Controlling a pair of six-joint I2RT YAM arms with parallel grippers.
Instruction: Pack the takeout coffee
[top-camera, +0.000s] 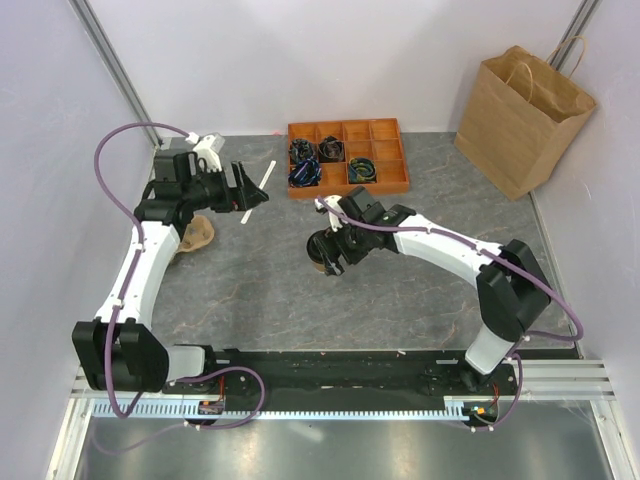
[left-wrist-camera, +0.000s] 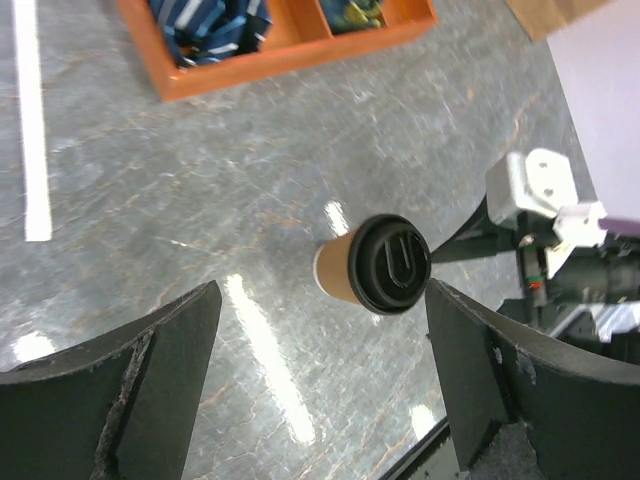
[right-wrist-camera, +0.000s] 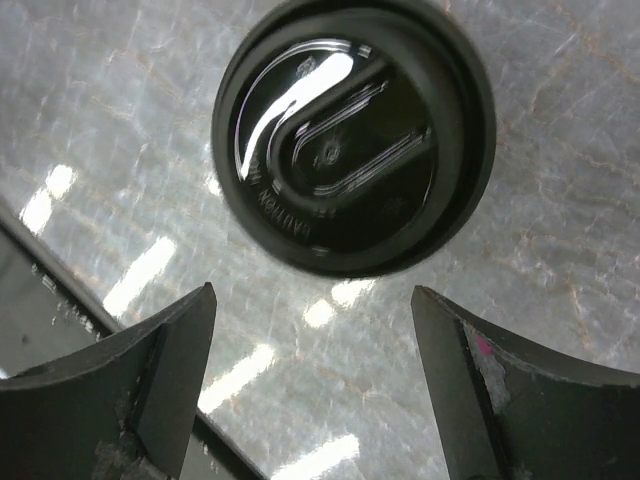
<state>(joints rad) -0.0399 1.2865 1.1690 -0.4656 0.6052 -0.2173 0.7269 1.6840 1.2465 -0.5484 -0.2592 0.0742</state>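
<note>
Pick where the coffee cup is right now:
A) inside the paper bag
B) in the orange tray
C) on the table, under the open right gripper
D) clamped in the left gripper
C: the coffee cup stands on the table, with its black lid just below the spread fingers of the right gripper, which is not touching it.

You could read only one bit of writing: raised lettering curving along the black lid (right-wrist-camera: 350, 140) of the takeout coffee (left-wrist-camera: 338, 272), seemingly "CAUTION", with the rest too blurred.
</note>
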